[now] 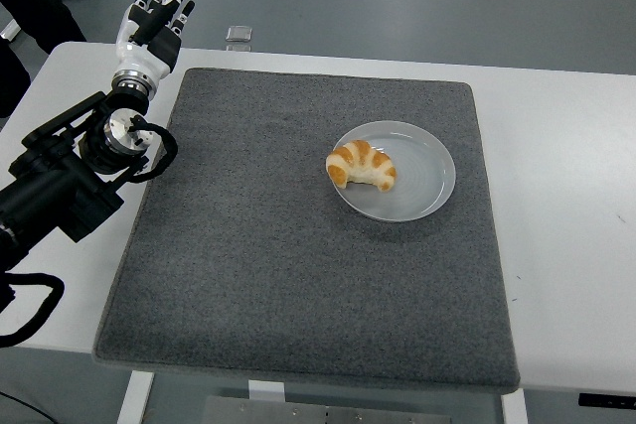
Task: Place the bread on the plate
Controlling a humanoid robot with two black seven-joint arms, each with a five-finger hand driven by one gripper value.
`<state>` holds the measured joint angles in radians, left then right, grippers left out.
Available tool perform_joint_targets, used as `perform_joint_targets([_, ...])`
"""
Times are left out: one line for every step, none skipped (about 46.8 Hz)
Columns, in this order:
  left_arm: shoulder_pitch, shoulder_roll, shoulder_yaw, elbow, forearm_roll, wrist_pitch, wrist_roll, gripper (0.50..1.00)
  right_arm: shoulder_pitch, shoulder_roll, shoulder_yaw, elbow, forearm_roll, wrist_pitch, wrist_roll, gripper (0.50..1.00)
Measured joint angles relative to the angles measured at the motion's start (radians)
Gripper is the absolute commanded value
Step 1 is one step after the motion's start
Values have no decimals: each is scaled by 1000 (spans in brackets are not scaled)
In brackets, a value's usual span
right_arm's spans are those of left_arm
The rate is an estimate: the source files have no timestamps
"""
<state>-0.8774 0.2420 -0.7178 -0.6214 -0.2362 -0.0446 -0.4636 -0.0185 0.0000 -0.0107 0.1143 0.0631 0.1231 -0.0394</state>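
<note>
You see the bread (361,167) lying on the plate (429,184), at its left side. Your left hand (151,19) hovers over the table's far-left corner, fingers straight, empty.

One bread (361,168), one plate (429,183), one mat (298,275), one hand (151,19).

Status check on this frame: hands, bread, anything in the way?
Left hand open, empty, raised over the table's far left corner; right arm out of view. Croissant resting on the plate, left side, on the grey mat. Nothing in the way.
</note>
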Motion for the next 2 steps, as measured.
perform_joint_targets([1,2,0,0,0,0,0,1000,0,0,0,0,0,0,0,952])
perform_joint_targets([1,3,0,0,0,0,0,1000,0,0,0,0,0,0,0,952])
